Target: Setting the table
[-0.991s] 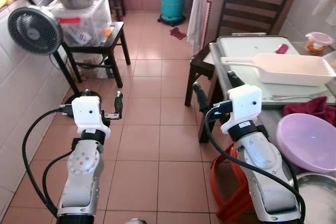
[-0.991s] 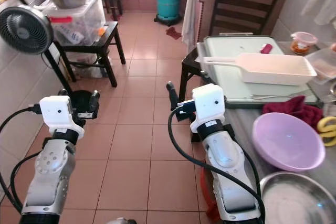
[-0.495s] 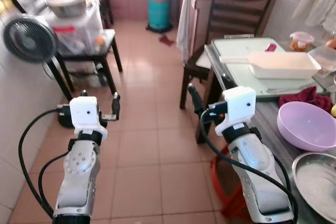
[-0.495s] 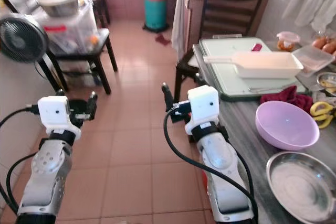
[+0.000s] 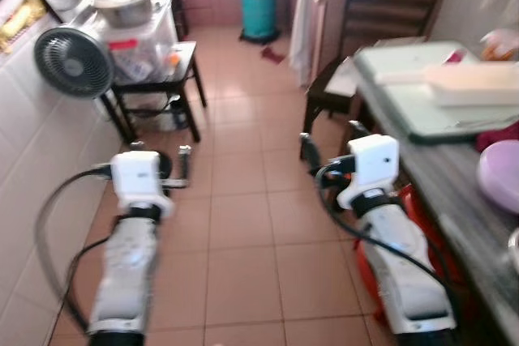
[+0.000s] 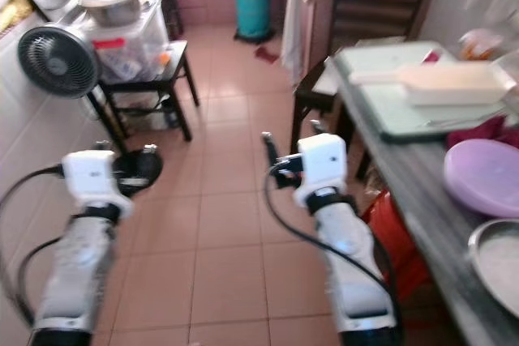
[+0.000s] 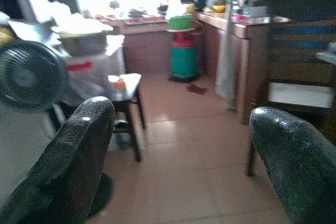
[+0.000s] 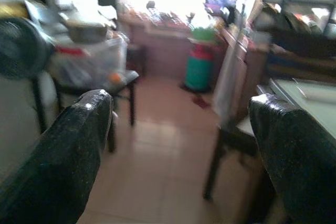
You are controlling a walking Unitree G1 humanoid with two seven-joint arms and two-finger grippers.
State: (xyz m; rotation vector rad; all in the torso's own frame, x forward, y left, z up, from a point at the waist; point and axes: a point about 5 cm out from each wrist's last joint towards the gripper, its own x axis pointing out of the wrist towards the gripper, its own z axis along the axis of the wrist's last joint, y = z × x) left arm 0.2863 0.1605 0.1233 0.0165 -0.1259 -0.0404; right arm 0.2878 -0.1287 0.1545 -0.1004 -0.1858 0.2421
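A grey table (image 6: 422, 176) runs along my right side. On it lie a pale green tray (image 6: 381, 103) bearing a white long-handled dish (image 6: 454, 83), a dark red cloth (image 6: 486, 129), a purple bowl (image 6: 486, 176) and a metal plate (image 6: 499, 261). My left gripper (image 5: 160, 155) is held up over the tiled floor, open and holding nothing. My right gripper (image 5: 331, 139) hangs just left of the table's edge, also open with nothing in it. Both wrist views look between spread black fingers (image 7: 79, 145) (image 8: 73, 140) toward the far kitchen wall. The head views are blurred.
A dark wooden chair (image 5: 389, 6) stands at the table's far end. A red stool (image 6: 389, 216) sits under the table edge. On the left stand a fan (image 5: 73, 62) and a black side table (image 5: 182, 58) with a plastic box and metal bowl. A teal gas cylinder (image 5: 261, 10) is at the back.
The whole picture has swung and blurred, so the camera moved; the table now sits further right in view. Both grippers keep the same raised, open pose.
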